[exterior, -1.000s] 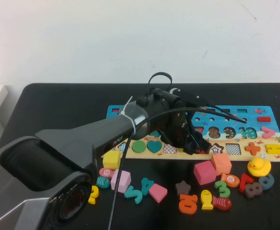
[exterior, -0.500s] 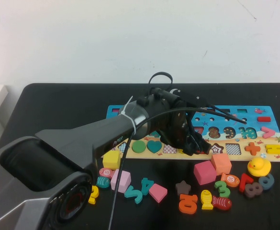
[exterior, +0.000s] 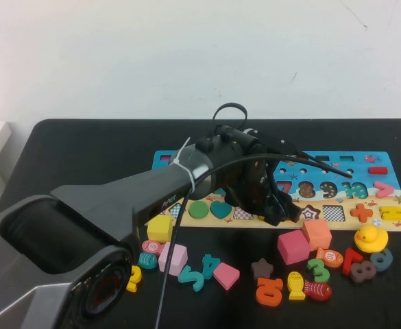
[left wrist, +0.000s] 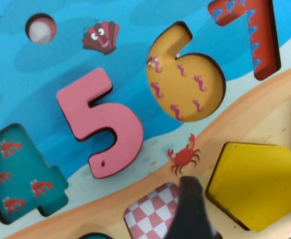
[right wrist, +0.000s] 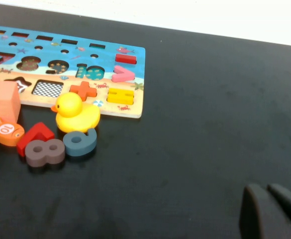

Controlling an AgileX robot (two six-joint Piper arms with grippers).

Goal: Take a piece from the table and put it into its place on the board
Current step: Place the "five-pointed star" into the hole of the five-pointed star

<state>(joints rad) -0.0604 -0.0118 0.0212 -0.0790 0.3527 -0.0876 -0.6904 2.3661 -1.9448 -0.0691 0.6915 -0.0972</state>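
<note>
The yellow pentagon (left wrist: 257, 184) lies at its slot on the tan strip of the board (left wrist: 85, 40), beside a checkered slot and below the yellow 6. My left gripper (exterior: 282, 211) reaches over the middle of the board (exterior: 162, 159) and hides the pentagon in the high view. In the left wrist view one dark finger (left wrist: 190, 204) hangs beside the pentagon's corner. The other finger is out of frame. My right gripper (right wrist: 272, 214) is shut and empty over bare black table (right wrist: 210, 99), to the right of the board (right wrist: 135, 55).
Loose pieces lie on the table (exterior: 83, 151) in front of the board: a yellow cube (exterior: 160, 227), a pink cube (exterior: 293, 247), an orange cube (exterior: 317, 233), a yellow duck (exterior: 370, 238) and several numbers and fish. The left arm spans the near-left foreground.
My left gripper has shifted slightly to the right and towards the board's near edge. The loose pieces have not moved.
</note>
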